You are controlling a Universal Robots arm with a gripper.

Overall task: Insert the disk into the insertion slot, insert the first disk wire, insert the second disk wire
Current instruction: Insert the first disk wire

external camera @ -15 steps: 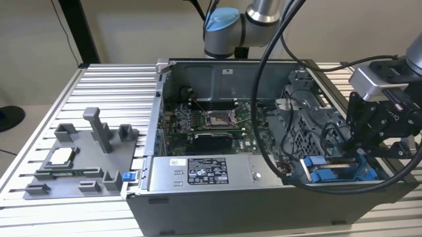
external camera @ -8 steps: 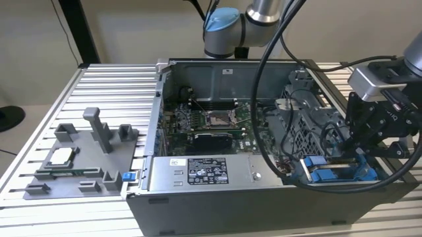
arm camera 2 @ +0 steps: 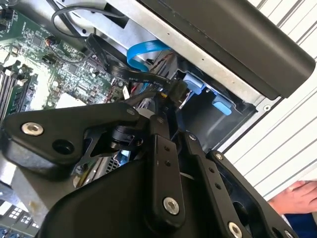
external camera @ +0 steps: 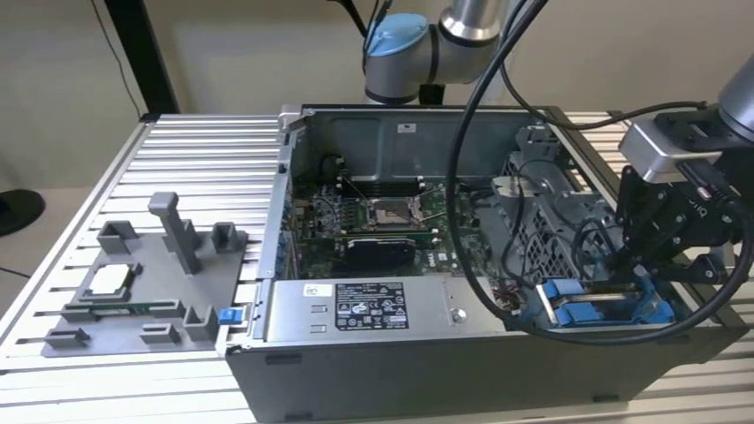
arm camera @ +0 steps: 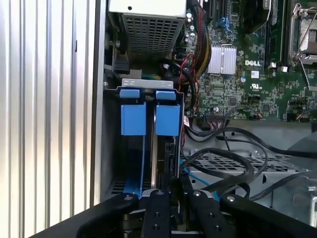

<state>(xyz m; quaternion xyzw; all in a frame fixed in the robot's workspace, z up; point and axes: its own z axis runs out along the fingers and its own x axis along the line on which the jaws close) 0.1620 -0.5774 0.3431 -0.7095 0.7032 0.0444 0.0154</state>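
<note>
Soft, even room light; the ribbed worktop (external camera: 189, 150) gleams pale with mild glare, while the case (external camera: 389, 141) interior around the jaws lies shadowed.

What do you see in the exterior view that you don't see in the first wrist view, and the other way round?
The exterior view takes in the whole open computer case, the grey tray of parts on the exterior view's left, and the arm's blue joint. The first wrist view gives a close look at the silver finned heatsink on the board. Both have the insertion slot with its blue tabs, the green board, black cables and the gripper at the slot.
</note>
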